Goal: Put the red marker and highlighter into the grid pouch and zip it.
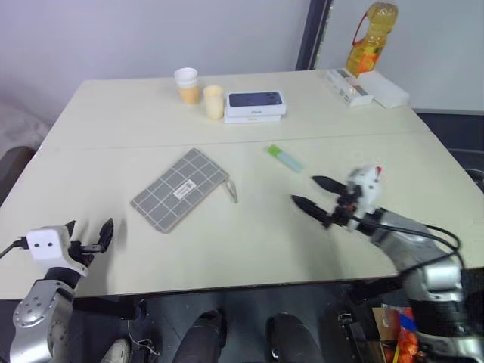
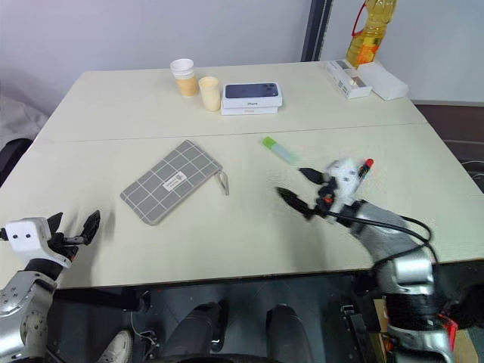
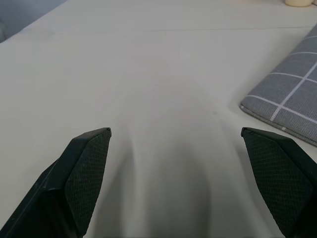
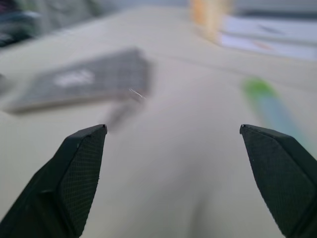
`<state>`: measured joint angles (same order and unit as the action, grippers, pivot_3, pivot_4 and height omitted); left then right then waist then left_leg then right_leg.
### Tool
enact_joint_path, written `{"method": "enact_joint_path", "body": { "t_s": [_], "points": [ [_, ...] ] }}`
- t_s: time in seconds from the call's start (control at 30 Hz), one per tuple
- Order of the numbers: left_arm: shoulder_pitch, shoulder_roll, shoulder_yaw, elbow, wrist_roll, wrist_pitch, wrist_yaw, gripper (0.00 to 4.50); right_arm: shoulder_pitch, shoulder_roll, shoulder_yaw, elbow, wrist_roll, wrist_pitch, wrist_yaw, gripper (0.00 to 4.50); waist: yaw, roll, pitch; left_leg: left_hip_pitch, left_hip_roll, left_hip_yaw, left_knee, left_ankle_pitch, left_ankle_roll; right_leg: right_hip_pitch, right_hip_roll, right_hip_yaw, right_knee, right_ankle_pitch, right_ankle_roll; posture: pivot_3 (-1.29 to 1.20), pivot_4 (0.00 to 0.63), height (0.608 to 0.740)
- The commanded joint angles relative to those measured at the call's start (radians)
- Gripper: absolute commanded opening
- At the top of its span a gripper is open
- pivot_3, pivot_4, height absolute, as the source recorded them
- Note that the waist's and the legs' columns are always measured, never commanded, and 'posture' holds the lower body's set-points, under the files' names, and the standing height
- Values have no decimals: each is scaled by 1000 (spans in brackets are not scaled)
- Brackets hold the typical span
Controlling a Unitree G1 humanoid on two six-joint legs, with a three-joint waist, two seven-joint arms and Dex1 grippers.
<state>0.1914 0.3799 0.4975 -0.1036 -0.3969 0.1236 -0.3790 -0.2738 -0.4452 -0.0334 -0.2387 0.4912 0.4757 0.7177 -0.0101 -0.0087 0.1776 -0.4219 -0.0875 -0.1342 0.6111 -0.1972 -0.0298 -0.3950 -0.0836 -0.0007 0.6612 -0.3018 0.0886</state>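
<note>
- right gripper point(image 1: 308, 192): fingers spread wide, nothing between them; hovers over the table point(image 1: 113, 121), aimed toward the robot's left
- left gripper point(image 1: 89, 233): fingers spread wide, empty; low over the table's near left edge, pointing forward
- grid pouch point(image 1: 180, 188): grey with white lines, lying flat and askew; well to the left of the right gripper, ahead and to the right of the left gripper; its near corner shows just beyond the left gripper's right finger in the left wrist view; zipper pull point(image 1: 231, 189) trails off its right end toward the right gripper
- highlighter point(image 1: 284, 157): green cap, pale body; flat on the table just beyond the right gripper's fingertips, apart from them
- red marker point(image 2: 367, 165): a red tip shows just behind the right gripper's white wrist housing; the rest is hidden
- far side of the table, well beyond both grippers: two paper cups point(image 1: 187, 85); a boxed phone point(image 1: 255, 103); a white carton point(image 1: 367, 87); an oil bottle point(image 1: 368, 38)
</note>
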Motion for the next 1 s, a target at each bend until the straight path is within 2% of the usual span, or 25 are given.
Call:
{"method": "enact_joint_path", "body": {
  "t_s": [0.03,0.23,0.43,0.57,0.77,1.0],
  "points": [
    [6,16,3,-32,13,-34,-12,4500,-87,41,124,-12,-83,11,-44,3242,3,0,0,0,0,0,0,0,0,0,0,0,0,0,0,0,150,740],
    [19,45,-4,-34,30,-51,-42,4500,-290,211,257,228,-224,-7,-155,41,-3,-1,0,-1,-1,0,0,0,0,-2,0,0,0,0,0,0,150,740],
    [54,87,-26,-39,69,-79,-92,4500,-490,396,281,551,-316,-28,-252,41,-8,0,0,0,0,0,-3,1,-1,-6,2,0,2,3,2,0,150,740],
    [75,113,-31,-50,92,-100,-118,4500,-590,486,241,747,-338,-26,-323,41,-8,0,0,0,0,0,-4,1,-2,-10,2,0,3,3,2,0,150,740],
    [100,163,-48,-58,136,-127,-163,4500,-674,537,183,978,-350,22,-397,41,-8,0,0,0,0,0,-5,1,-2,-10,2,1,4,4,1,0,150,740],
    [81,260,-141,-17,263,-255,-237,4500,-686,557,120,1003,-335,40,-397,41,-8,1,-1,2,0,-1,-7,2,-3,-10,2,1,4,4,-1,0,150,740]
  ]
}}
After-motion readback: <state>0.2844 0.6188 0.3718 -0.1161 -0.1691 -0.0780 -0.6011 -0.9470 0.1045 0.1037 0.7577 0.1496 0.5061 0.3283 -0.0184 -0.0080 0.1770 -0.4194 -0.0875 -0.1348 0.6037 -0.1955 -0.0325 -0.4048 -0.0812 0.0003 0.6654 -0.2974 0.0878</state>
